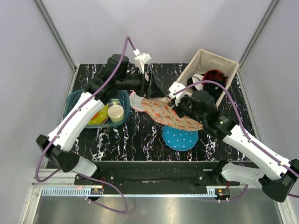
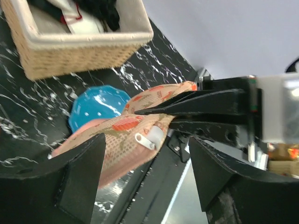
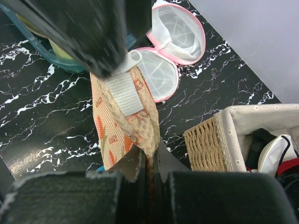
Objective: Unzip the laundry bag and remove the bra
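Between my two claws the laundry bag (image 1: 172, 117) is hanging above the table (image 1: 135, 135). Its low end is drooping toward the blue dotted pouch (image 1: 181, 138), and I cannot tell if it is touching. The bra is not showing anywhere; I am guessing it is sitting inside the bag. I cannot tell how far the zip is undone.

Risks, as I am judging them:
- **Missing the tab:** the zip pull (image 2: 150, 137) is small and sticking out from the fabric. My left claw (image 2: 147, 142) could be catching cloth along with it when closing, or sliding off the tab altogether.
- **Jamming:** if cloth is getting pinched too, the slider is likely jamming.
- **Losing the bag:** my right claw (image 3: 148, 156) is pinching only a thin fold at the bag's edge. A tug on the zip could be dragging that fold out and dropping the bag onto the pouch.
- **Bunching:** the bag is sagging, not taut, so pulling may be bunching the zip line instead of running it.

The left claw is standing wide apart, one finger on each side of the pull. Neither finger is visibly touching the pull or the bag, so it is holding nothing.

The right claw is fully closed, its fingers clamping the bag's edge between them, with the wicker basket (image 3: 224, 135) just beside.
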Robot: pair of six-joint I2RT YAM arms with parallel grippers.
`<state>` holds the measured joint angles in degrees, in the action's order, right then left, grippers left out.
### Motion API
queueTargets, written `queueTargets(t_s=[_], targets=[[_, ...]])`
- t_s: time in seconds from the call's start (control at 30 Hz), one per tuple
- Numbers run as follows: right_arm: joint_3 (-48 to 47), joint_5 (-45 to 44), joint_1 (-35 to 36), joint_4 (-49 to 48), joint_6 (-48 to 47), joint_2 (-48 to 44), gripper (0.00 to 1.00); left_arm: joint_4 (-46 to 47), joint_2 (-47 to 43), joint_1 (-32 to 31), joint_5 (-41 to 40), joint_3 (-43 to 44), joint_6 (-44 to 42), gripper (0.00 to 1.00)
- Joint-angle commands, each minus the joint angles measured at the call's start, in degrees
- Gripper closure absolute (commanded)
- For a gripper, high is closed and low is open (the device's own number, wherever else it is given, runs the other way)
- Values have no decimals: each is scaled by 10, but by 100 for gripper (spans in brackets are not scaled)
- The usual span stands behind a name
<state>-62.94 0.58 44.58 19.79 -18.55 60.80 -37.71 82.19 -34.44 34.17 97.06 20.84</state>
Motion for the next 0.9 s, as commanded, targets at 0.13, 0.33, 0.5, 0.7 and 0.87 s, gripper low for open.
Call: queueTargets(t_s=[0.13,0.33,0.5,0.7,0.87], targets=[[-2,-9,7,-22,-15,-14,100,15,29,3,73,7,87,34],[-2,-15,7,-21,-20,-11,100,37,17,3,92,-8,94,44],[-2,-8,7,-23,-21,-4,100,29,23,2,110,-12,87,50],[1,-19,7,-25,-20,-5,100,25,21,3,108,-16,80,59],[-2,-22,7,-23,-19,-1,100,0,27,3,104,-5,61,60]])
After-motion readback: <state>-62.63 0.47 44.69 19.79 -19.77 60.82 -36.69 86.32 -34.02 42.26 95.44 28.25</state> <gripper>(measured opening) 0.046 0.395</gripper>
